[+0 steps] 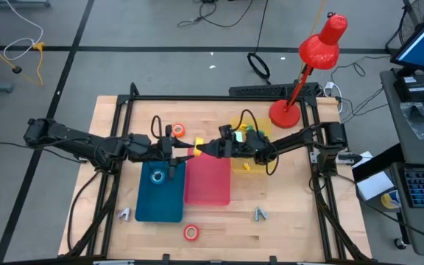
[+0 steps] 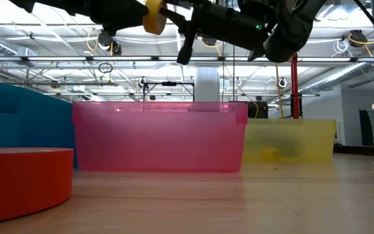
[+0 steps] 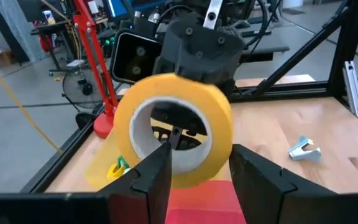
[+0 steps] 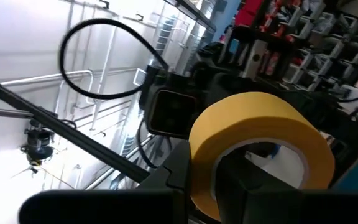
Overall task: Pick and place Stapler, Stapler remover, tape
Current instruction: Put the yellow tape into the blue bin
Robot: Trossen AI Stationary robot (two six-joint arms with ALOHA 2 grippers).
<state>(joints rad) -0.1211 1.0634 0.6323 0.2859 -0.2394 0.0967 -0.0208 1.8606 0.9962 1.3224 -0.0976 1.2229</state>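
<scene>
A yellow ring-shaped tape roll (image 1: 196, 149) was held above the pink plastic bin (image 1: 207, 182) over the wooden desk (image 1: 293, 221), pinched by the narrowly closed right tool (image 1: 206, 149), the still open left tool meeting it head-on.

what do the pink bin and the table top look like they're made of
Pink bin: apparently translucent plastic with a glossy finish; light passes through its walls and the rim shows faint highlights.

Table top: looks like light wood, perhaps butcher-block style; parallel plank strips and grain show from above, with a smooth, faintly satin surface in the low view. Whether it is solid wood or veneer is unclear.
</scene>
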